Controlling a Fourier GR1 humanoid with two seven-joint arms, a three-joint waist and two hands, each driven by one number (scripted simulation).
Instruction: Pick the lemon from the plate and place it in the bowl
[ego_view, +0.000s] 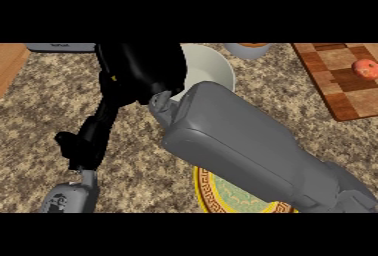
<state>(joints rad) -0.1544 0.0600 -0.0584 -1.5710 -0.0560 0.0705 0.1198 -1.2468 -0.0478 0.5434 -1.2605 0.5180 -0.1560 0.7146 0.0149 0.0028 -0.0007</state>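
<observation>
The right hand (144, 67) sits at the upper middle of the frame, over the white bowl (214, 70), with its grey forearm running down to the lower right and covering most of the gold-rimmed plate (210, 200) at the bottom centre. The hand shows only as a black mass from behind, so I cannot tell whether its fingers are curled or straight, but it carries the lemon. Only a bit of the lemon itself is visible, at the right hand's left side: what shows of the plate is bare of it, and the bowl's inside is largely hidden behind the hand.

The left hand (77, 145) hangs at the left of the frame over the speckled desk (44, 110), well apart from the bowl; its finger state is unclear too.

Judging from the pose, the step in hand is carrying the lemon to the bowl. To do it well, the hand should be centred over the bowl's opening rather than its near rim, lowered close inside before letting go, then lifted straight up. A wooden board (339, 85) with a reddish fruit (365, 69) lies at the upper right, out of the way.
</observation>
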